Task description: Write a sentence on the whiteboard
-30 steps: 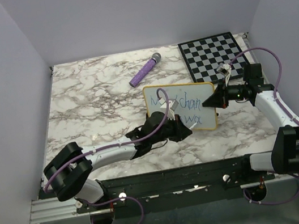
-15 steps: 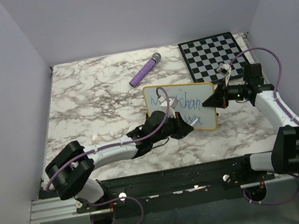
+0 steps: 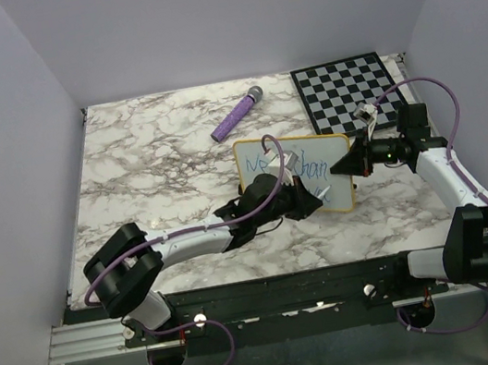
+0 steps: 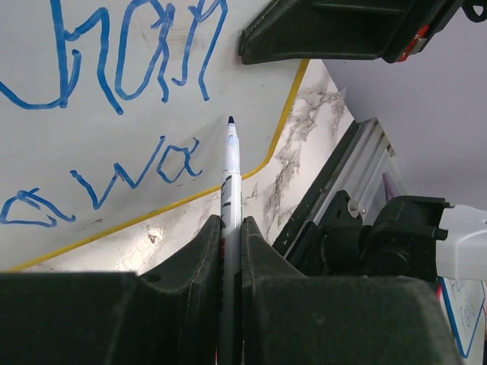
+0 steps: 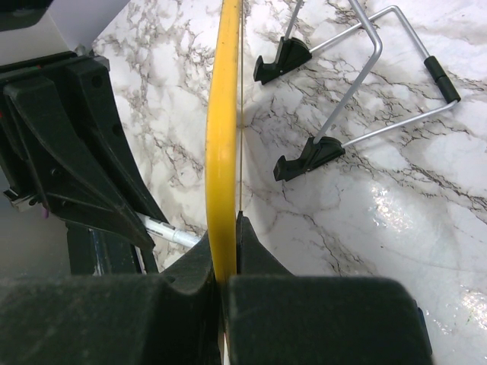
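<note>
The whiteboard (image 3: 253, 157), white with a yellow frame, stands tilted on its wire stand (image 5: 358, 72) at mid-table. The sentence (image 3: 311, 170) is blue lettering; the left wrist view shows "han" (image 4: 137, 53) above "awa" (image 4: 114, 179). My left gripper (image 3: 308, 194) is shut on a white marker (image 4: 230, 171). Its dark tip sits just right of "awa", close to the board's yellow edge (image 4: 285, 125); whether it touches I cannot tell. My right gripper (image 3: 352, 164) is shut on the board's right edge, with the yellow frame (image 5: 223, 114) running between its fingers (image 5: 255, 247).
A purple cylinder (image 3: 237, 115) lies at the back of the marble table. A black-and-white checkered board (image 3: 346, 90) lies at the back right. Grey walls close in both sides, and a metal rail (image 3: 73, 337) runs along the near edge.
My left gripper has slid to the right along the board's lower line with the marker, uncovering more lettering at the upper left. The right gripper and the board have not moved.
</note>
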